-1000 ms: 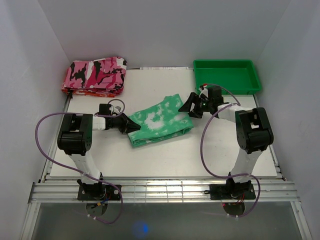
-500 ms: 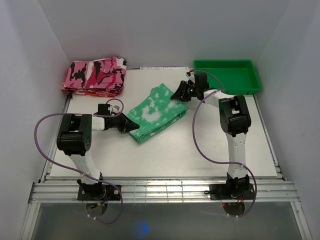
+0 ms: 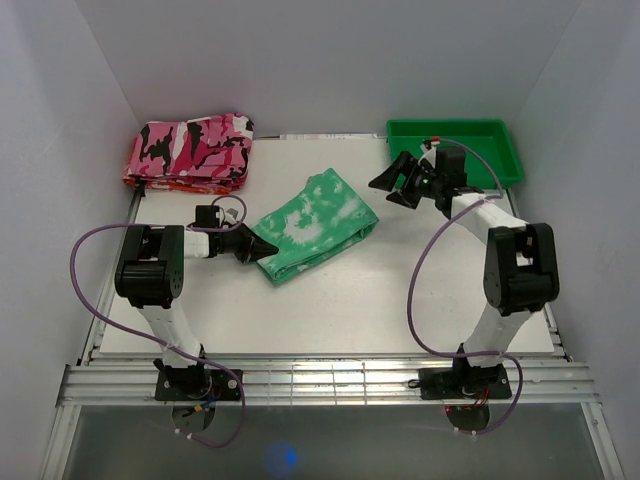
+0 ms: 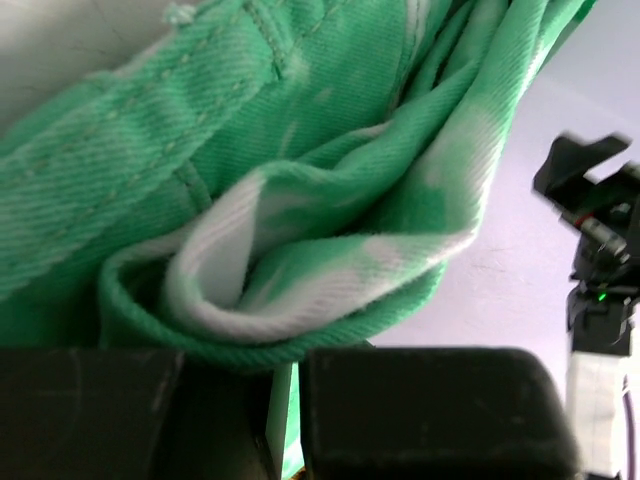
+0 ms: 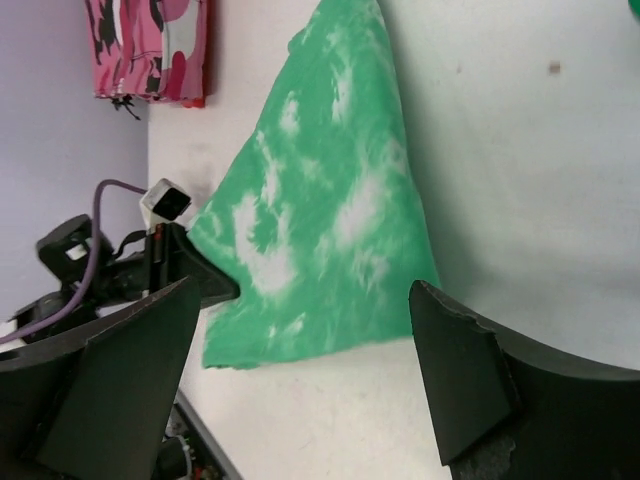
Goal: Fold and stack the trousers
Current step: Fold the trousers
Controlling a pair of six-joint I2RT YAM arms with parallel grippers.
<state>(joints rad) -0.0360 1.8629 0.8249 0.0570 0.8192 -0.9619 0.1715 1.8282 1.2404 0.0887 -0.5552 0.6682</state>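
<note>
The trousers (image 3: 315, 225), bright green with white blotches, lie folded as a slanted band in the middle of the table. My left gripper (image 3: 262, 250) is shut on their near left corner. In the left wrist view the cloth (image 4: 300, 200) fills the left and middle of the frame, and a fold of it is pinched between the jaws of my left gripper (image 4: 285, 365). My right gripper (image 3: 395, 183) is open and empty, a little right of the trousers' far end and apart from it. In the right wrist view the trousers (image 5: 320, 220) lie beyond my open right gripper (image 5: 300, 370).
A folded pink, black and white camouflage cloth (image 3: 190, 150) lies at the back left and also shows in the right wrist view (image 5: 150, 50). A green plastic tray (image 3: 470, 155) stands at the back right, just behind my right gripper. White walls enclose the table.
My right gripper swung the trousers' far end toward the back left, let go, and drew away to the right near the tray. My left gripper kept its hold and barely moved.
</note>
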